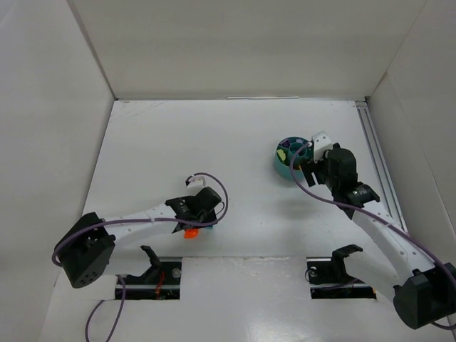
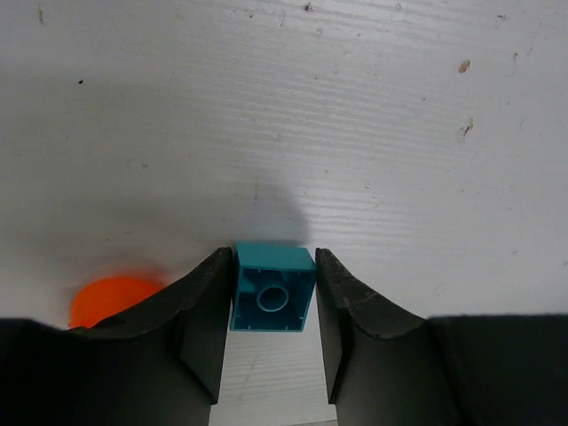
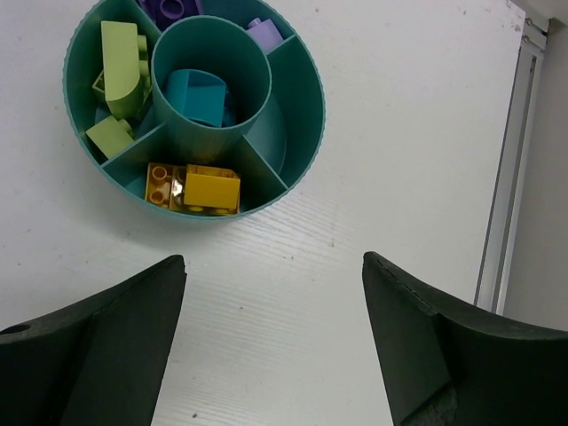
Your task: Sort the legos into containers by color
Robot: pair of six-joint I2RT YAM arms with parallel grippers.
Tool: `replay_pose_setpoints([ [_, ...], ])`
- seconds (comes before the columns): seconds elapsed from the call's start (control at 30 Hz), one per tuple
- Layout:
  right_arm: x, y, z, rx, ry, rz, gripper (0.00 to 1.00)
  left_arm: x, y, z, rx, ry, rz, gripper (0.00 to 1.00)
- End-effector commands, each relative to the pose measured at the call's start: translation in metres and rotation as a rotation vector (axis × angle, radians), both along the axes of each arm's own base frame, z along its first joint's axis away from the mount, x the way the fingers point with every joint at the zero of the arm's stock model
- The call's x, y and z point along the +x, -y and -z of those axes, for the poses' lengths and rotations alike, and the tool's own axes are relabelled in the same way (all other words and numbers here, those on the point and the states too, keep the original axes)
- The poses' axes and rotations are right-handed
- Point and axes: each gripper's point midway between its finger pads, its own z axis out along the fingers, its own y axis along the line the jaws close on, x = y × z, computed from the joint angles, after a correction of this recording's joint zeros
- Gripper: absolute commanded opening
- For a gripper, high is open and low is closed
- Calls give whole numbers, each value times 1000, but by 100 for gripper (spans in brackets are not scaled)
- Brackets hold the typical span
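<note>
the teal cup [image 3: 313, 106] stands on the white desk [image 1: 164, 142], in its far right part, just in front of the right pincer [image 3: 273, 266]. this pincer is released: its fingers stand wide apart over bare desk, apart from the cup. the cup has a round tube in the middle and dividers around it. in the tube lies an inner teal brick [image 3: 197, 96]. the left compartment holds the pale green bricks [image 3: 120, 53]. the near compartment holds the yellow bricks [image 3: 211, 188], side by side. the far compartment holds the purple bricks [image 3: 170, 9], one dark and one pale, partly cut by the picture's edge.

the left pincer [image 2: 272, 257] is low on the desk near the middle. it is clenched on a loose teal brick [image 2: 272, 300], one finger against each side. the brick lies with its hollow side toward the wrist camera. just beside this pincer lies a round orange piece [image 2: 111, 300], partly hidden behind one finger.
</note>
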Motion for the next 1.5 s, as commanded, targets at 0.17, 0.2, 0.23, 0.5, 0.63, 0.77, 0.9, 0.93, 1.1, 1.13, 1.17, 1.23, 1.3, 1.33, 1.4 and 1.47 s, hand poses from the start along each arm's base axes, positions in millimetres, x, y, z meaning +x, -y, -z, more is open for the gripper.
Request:
replay_pose_setpoints([
  [0.17,-5,16,-12,3,45,59,85,5,15,-20,18,31,7,25],
  [0.2,-7,16,-12,4,48,59,85,6,15,-22,24,34,18,24],
  [0.23,-8,20,-10,-8,42,77,85,9,23,-30,4,49,27,24],
  [0.5,-27,68,-15,-21,77,317,100,67,77,-110,-66,290,125,24],
  [0.63,-39,88,-11,-24,65,432,100,113,123,-162,-101,429,193,24],
  [0.77,-42,96,-7,-20,70,471,100,152,177,-206,-145,541,297,24],
  [0.9,-45,105,-3,-24,61,501,100,180,228,-230,-193,592,396,24],
  [0.93,-45,105,-3,-16,62,505,100,189,243,-233,-203,593,404,24],
  [1.1,-50,111,4,-16,46,534,100,206,283,-233,-245,613,479,24],
  [1.13,-51,114,2,-12,56,543,100,208,289,-233,-257,617,486,25],
  [1.17,-52,112,7,-12,45,535,100,213,295,-230,-258,618,486,26],
  [1.23,-54,113,5,-4,63,535,100,216,303,-228,-269,631,501,26],
  [1.3,-54,114,8,2,67,549,100,220,311,-221,-279,635,507,28],
  [1.33,-52,113,6,6,76,549,100,217,316,-221,-283,635,516,28],
  [1.4,-52,112,6,11,74,539,100,218,325,-219,-305,636,536,28],
  [1.47,-52,114,9,7,65,548,100,216,333,-218,-311,639,545,29],
])
